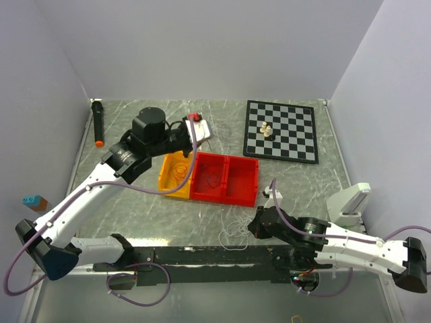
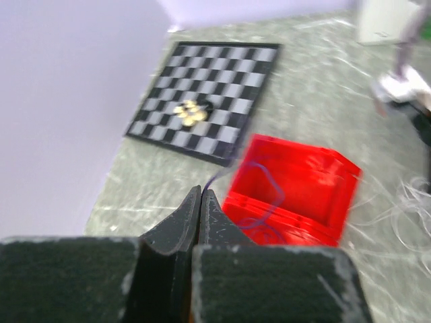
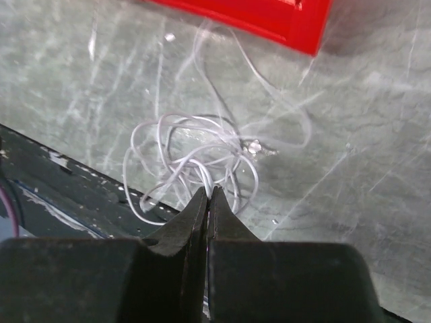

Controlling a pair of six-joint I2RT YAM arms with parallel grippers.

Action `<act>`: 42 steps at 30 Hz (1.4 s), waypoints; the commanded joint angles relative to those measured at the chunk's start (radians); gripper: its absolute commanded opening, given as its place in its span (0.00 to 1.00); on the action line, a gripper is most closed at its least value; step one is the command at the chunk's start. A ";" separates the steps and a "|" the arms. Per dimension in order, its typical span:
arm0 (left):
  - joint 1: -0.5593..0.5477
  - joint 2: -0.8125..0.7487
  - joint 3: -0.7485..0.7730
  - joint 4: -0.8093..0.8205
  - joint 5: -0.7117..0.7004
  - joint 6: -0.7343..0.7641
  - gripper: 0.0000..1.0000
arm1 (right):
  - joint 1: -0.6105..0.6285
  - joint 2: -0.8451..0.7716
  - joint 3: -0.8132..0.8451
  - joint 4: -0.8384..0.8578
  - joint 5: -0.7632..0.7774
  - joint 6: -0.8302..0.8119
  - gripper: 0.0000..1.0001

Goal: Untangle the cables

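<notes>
Cables run forward from both arms: my right gripper pinches white cable at the worktop's near edge, left gripper purple cable trailing into the red bin.

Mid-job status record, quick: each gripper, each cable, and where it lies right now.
left gripper: shut on purple cable, raised near red bin
purple cable: loops from the tips down into red bin
right gripper: shut on white cable, low over table
white cable: loose clump on table, off red bin's near side
orange cable: in yellow bin
</notes>
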 commanded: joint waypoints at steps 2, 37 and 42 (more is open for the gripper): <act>0.043 -0.029 0.023 0.210 -0.158 -0.142 0.01 | 0.007 0.032 -0.018 0.045 -0.031 0.040 0.00; 0.021 0.023 -0.356 0.329 -0.054 -0.062 0.98 | 0.007 -0.191 0.104 0.118 -0.021 -0.142 0.00; 0.020 0.000 -0.265 0.188 0.095 -0.091 0.98 | 0.007 -0.171 0.138 0.154 -0.031 -0.188 0.00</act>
